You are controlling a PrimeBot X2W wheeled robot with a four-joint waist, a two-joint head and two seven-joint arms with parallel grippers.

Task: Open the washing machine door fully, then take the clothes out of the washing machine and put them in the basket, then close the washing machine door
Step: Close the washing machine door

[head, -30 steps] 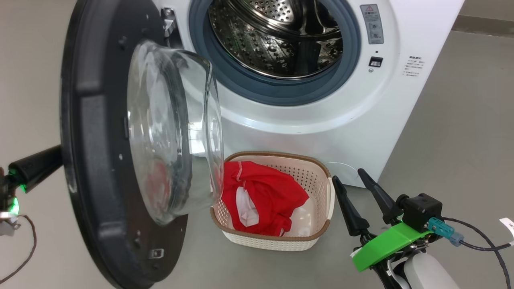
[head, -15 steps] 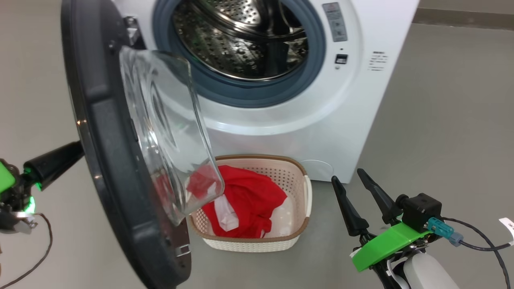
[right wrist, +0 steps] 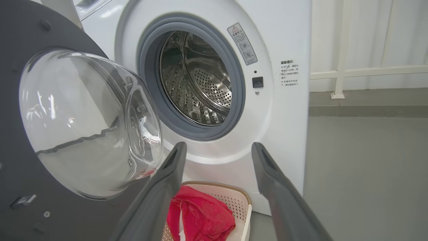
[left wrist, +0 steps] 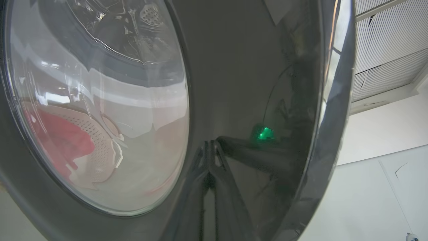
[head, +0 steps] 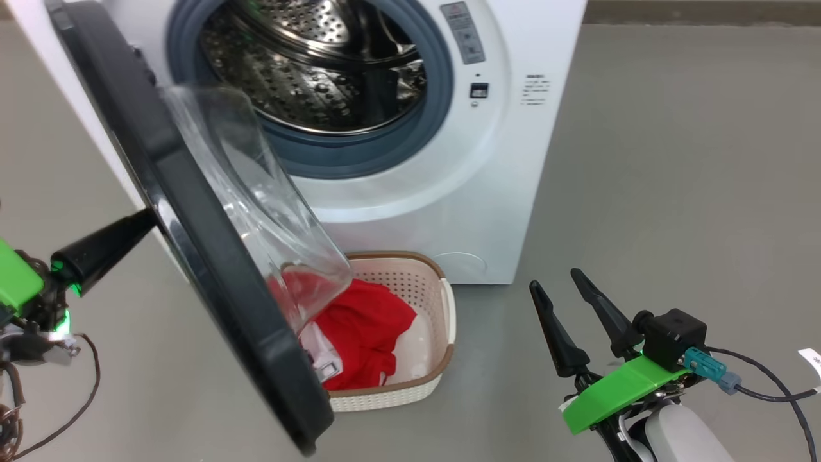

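Note:
The washing machine (head: 500,192) stands with its steel drum (head: 308,58) bare inside. Its black door (head: 211,269) hangs half open, edge-on to the head view, with the glass bowl (head: 256,192) bulging over the basket. My left gripper (head: 144,221) is shut, its tip against the door's glossy outer face (left wrist: 240,83), as the left wrist view shows (left wrist: 209,150). The red clothes (head: 362,321) lie in the cream basket (head: 442,308) on the floor in front of the washer. My right gripper (head: 555,279) hovers open and holds nothing, to the right of the basket (right wrist: 245,204).
Grey floor (head: 673,192) stretches to the right of the washing machine. A white railing (right wrist: 341,72) and a pale wall run behind it in the right wrist view. Cables trail from both wrists at the lower corners of the head view.
The door has swung toward the washing machine, with my shut left gripper following against its outer face. The head view has shifted, so everything sits further left. My right gripper has moved a little sideways.

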